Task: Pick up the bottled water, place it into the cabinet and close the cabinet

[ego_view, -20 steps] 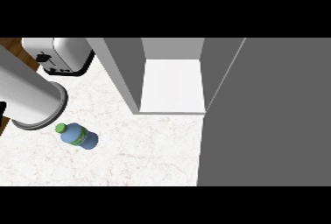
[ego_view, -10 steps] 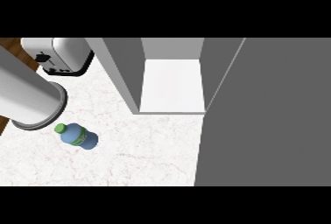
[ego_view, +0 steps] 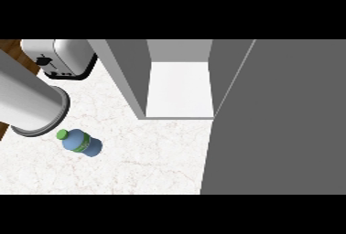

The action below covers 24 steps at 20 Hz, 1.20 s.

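No hand shows in the head view, so whether either is open or closed cannot be told. The bottled water (ego_view: 81,143) sits on the white marbled worktop (ego_view: 148,160), well to the left of the cabinet (ego_view: 130,77) and nearer the viewer than its opening. Its green cap (ego_view: 62,134) is turned away from the cabinet. Whether the bottle stands or lies cannot be judged from this steep angle. A thick grey cylinder stands further left of the cabinet, and its dark-ringed base rests just beside the cap. The cabinet stands open, showing a white floor inside, and the cabinet door (ego_view: 283,119) is swung out on its right side. A toaster (ego_view: 64,57) sits left of the cabinet, beyond the cylinder.
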Tool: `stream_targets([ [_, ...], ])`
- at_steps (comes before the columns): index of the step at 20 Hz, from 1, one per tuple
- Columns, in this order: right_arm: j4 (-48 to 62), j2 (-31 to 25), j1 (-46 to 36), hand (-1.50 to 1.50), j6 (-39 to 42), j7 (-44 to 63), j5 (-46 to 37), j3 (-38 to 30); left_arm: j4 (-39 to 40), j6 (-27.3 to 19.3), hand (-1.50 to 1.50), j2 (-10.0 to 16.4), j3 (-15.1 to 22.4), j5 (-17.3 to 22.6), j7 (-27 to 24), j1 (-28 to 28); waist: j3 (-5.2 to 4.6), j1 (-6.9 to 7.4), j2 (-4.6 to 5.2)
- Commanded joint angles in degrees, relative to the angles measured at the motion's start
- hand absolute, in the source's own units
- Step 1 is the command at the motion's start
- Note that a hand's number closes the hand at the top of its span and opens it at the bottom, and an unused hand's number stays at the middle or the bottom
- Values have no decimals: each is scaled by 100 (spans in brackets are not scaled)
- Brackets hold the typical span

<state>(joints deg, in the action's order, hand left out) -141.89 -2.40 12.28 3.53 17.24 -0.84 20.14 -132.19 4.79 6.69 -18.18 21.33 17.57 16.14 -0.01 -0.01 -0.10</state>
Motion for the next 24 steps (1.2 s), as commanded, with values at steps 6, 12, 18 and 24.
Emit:
stream_targets([
  [6,-540,-7,-307,-150,-292,638,-478,255,729,300,-150,-508,456,-959,-647,199,-3,-7,4],
  [12,-539,-159,192,-150,-331,304,-707,631,1223,220,-150,-288,148,-926,-646,-316,1,-39,-3],
  [18,-464,-136,-173,-150,-561,468,-829,850,3067,775,-150,-106,-318,-910,-1784,-284,-8,-41,-1],
  [24,-676,-261,-174,-150,-773,723,-911,1004,4026,627,-150,-109,-165,-1332,-2080,-769,-6,-69,0],
])
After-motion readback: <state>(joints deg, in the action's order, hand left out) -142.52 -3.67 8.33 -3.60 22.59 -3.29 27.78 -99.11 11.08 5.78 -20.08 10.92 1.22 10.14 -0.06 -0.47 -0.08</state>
